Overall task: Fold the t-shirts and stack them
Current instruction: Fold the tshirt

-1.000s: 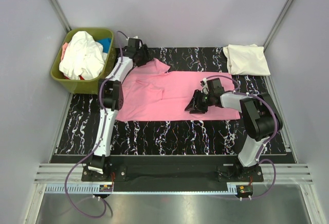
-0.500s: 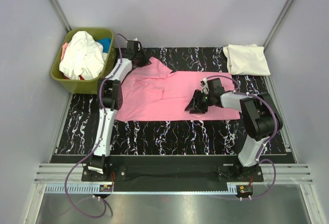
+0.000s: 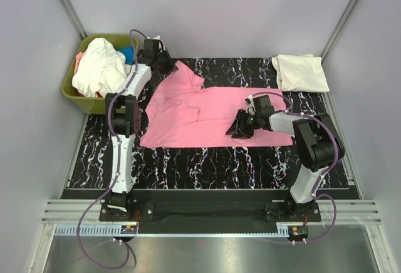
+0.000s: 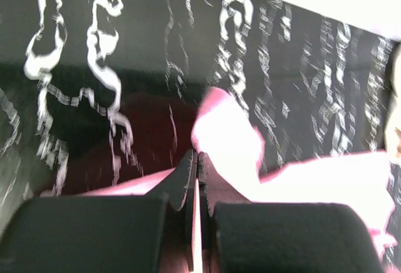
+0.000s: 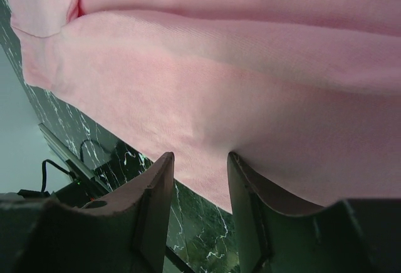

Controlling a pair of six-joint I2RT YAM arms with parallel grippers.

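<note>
A bright pink t-shirt (image 3: 207,113) lies spread over the black marbled mat (image 3: 188,160). My left gripper (image 3: 168,65) is at its far left corner, by the sleeve. In the left wrist view the left gripper (image 4: 196,158) is shut, with a thin fold of the pink t-shirt (image 4: 229,132) pinched between the pads. My right gripper (image 3: 235,129) rests on the shirt's right half. The right gripper (image 5: 200,160) stands open in its wrist view, its fingers against the pink t-shirt (image 5: 219,66) near the hem. A folded cream t-shirt (image 3: 301,72) lies at the far right corner.
An olive-green bin (image 3: 78,94) stands at the far left, just beside the left arm. It holds crumpled white t-shirts (image 3: 97,69) and a bit of blue cloth (image 3: 127,52). Grey walls close in both sides, and a metal rail runs along the near edge.
The left gripper has shut on the pink shirt's far left corner and drawn it back and left toward the bin. The right arm has not moved.
</note>
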